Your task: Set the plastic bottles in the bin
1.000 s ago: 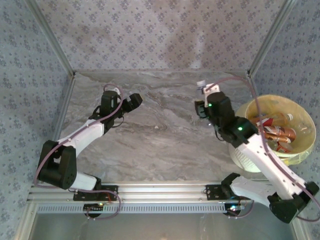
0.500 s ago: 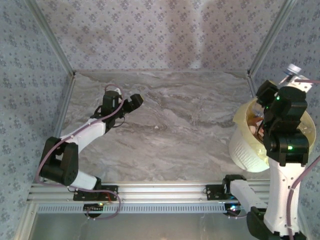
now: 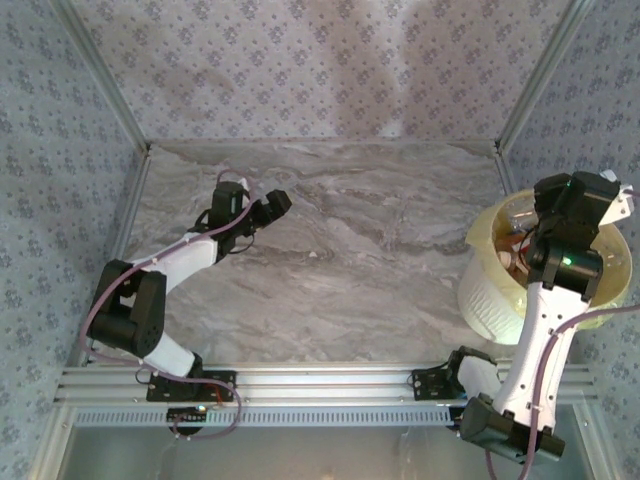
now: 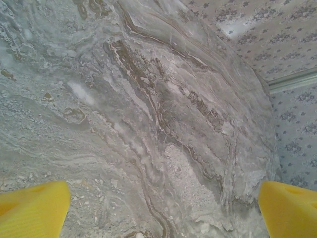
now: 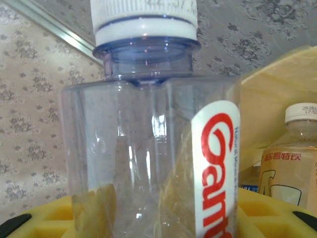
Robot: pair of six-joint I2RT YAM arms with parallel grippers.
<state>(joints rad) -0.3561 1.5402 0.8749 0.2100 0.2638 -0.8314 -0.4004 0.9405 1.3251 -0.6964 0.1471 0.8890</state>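
A clear plastic bottle with a white cap and a white label with red letters stands upright between the yellow pads of my right gripper, which is shut on it. That gripper hangs over the pale-yellow bin at the table's right edge. In the right wrist view the bin's wall rises behind the bottle, with another bottle, orange-labelled, inside it. More bottles lie in the bin. My left gripper is open over bare marble, with nothing between its yellow fingers.
The marble table is fenced by metal rails and patterned walls on three sides. The right arm's upper link crosses in front of the bin. The left arm lies low across the table's left half.
The right arm swung from mid-table to over the bin, carrying the bottle, and its jaws have eased slightly. The left arm shifted a little to the right.
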